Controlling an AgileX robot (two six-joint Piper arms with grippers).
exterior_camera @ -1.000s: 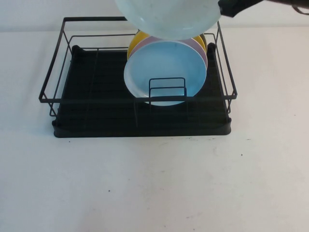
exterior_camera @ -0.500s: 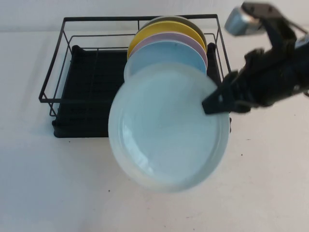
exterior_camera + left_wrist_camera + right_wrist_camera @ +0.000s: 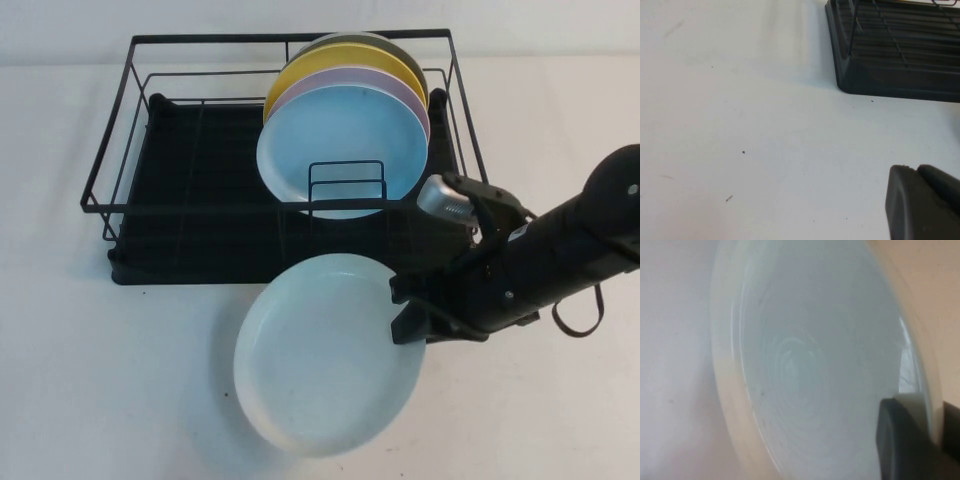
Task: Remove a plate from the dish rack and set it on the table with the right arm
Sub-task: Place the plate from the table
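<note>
The round white plate (image 3: 325, 355) covers the worktop (image 3: 120, 380) under it, so it is hard to tell if it lies flat or is lifted on one side. In the right wrist view the plate (image 3: 810, 365) is blurry and cut off by the edges. The right tool (image 3: 408, 312) partly hides the plate's rim. Only a dark corner of the left tool (image 3: 922, 205) shows. The black wire dish rack (image 3: 150, 190) hides the low parts of the coloured plates (image 3: 345, 130) near the far edge.

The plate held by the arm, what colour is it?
White, faintly bluish plate, gripped by the right end effector; clearest from high view.
</note>
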